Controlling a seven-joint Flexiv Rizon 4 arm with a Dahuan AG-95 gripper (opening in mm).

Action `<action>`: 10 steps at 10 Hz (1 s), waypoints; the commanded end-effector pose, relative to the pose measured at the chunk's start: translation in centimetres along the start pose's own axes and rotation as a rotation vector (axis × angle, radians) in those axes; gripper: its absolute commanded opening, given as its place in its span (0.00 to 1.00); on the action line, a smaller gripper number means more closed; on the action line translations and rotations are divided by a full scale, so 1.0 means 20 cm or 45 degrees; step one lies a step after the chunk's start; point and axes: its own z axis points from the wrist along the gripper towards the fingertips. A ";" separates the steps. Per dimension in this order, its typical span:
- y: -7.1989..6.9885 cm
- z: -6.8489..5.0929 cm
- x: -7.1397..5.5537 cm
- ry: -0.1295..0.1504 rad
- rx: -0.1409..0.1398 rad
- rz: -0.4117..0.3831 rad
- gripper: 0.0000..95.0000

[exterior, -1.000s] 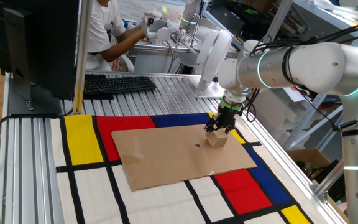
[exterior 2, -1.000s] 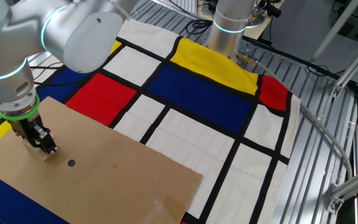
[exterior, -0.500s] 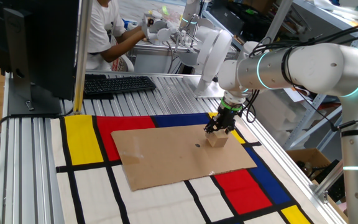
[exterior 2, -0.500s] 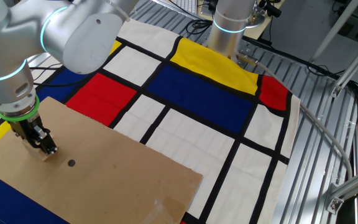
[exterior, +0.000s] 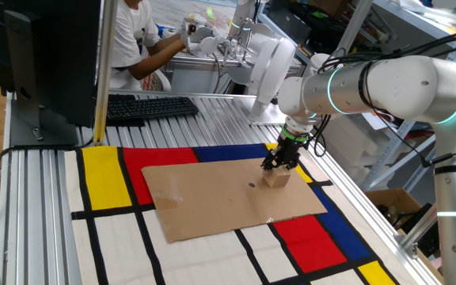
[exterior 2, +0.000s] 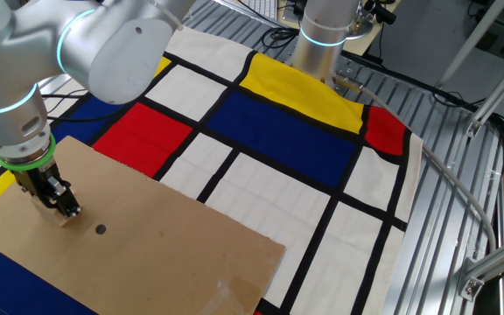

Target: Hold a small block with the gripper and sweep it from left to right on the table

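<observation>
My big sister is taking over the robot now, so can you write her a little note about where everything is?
Gripper: points straight down over the small block, fingers either side of it; whether they grip it I cannot tell.
Block: on the brown cardboard sheet, near its right end in the view with the keyboard. A small dark dot lies beside it.
Done: gripper lowered onto the block.
Left: close firmly, then sweep the block across the table.
</observation>
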 end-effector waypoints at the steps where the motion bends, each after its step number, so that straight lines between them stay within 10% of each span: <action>1: 0.00 0.00 0.00 0.002 -0.005 -0.001 0.80; 10: -0.01 0.01 0.01 0.003 -0.016 -0.013 0.80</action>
